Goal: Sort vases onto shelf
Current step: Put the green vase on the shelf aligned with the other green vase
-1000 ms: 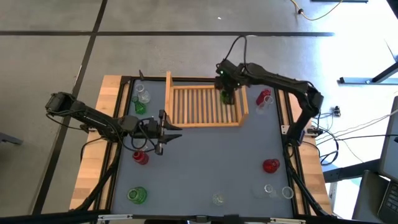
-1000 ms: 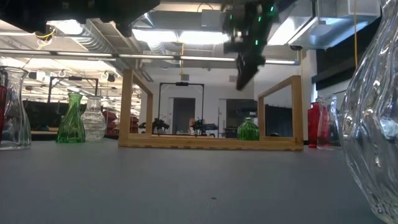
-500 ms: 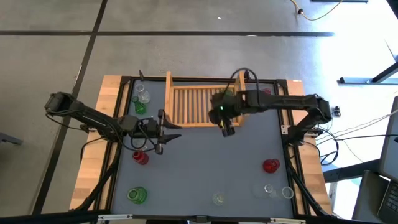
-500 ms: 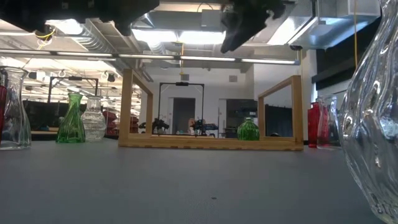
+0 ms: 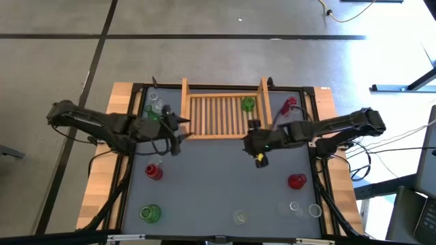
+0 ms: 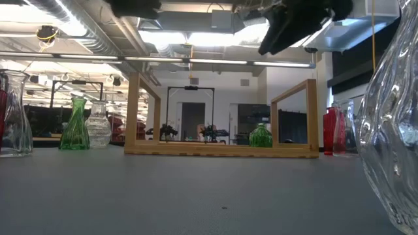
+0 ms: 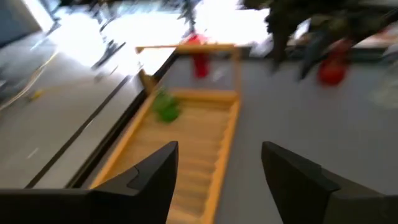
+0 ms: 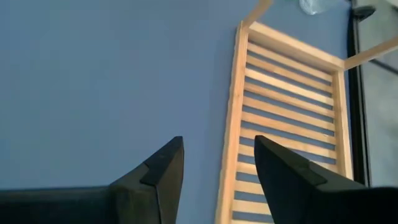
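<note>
1. The shelf [image 5: 224, 116] sits at the far middle of the grey surface [image 5: 218, 184], its slats bare except for one green vase [image 5: 248, 104] standing in the far right corner.
2. The right gripper [image 5: 258, 151] hangs over the surface just in front of the shelf's near right corner. Its jaws are spread and carry nothing; in its wrist view only grey surface and slats show between them.
3. The left gripper [image 5: 178, 126] is beside the shelf's left board, near its front end. Its jaws are parted and empty, with the shelf showing between them in its wrist view.
4. Just left of the shelf, a green vase [image 5: 151, 116] and a clear vase [image 5: 155, 103] stand close together.
5. A red vase [image 5: 289, 105] stands just outside the shelf's right board.
6. Nearer the front: a red vase [image 5: 154, 171] on the left, a green vase [image 5: 150, 213] at the front left, a red vase [image 5: 296, 181] on the right, and clear vases [image 5: 304, 208] at the front right.
7. Another clear vase [image 5: 238, 217] stands at the front middle.
</note>
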Action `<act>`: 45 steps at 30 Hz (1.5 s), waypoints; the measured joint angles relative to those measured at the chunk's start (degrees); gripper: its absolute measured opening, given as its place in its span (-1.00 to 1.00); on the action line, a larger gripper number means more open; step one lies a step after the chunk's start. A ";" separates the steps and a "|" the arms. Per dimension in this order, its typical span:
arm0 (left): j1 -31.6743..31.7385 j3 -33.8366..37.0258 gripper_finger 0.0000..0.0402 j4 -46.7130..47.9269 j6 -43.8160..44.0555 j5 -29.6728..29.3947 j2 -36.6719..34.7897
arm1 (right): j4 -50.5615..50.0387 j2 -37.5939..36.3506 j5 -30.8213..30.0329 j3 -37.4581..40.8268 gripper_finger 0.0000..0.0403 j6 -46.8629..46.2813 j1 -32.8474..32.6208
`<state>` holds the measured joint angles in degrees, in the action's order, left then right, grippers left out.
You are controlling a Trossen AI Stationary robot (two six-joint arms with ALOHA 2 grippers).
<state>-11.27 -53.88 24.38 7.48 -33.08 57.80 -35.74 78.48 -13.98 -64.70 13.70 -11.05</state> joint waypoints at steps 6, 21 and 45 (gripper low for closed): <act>1.08 -11.03 0.11 25.12 14.98 -6.11 -0.04 | 10.16 -7.51 -0.50 10.39 -0.10 -0.66 -3.37; 25.43 -15.57 0.11 51.40 28.25 7.20 0.43 | 22.33 -9.75 -1.04 14.19 -0.10 4.78 -5.46; 51.87 -10.04 0.11 52.41 12.29 14.00 9.35 | 21.13 -9.70 -1.46 16.31 -0.10 2.37 -5.44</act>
<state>40.60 -63.92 76.79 19.77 -19.08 67.16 -14.61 68.77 -15.44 -48.38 16.08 -16.49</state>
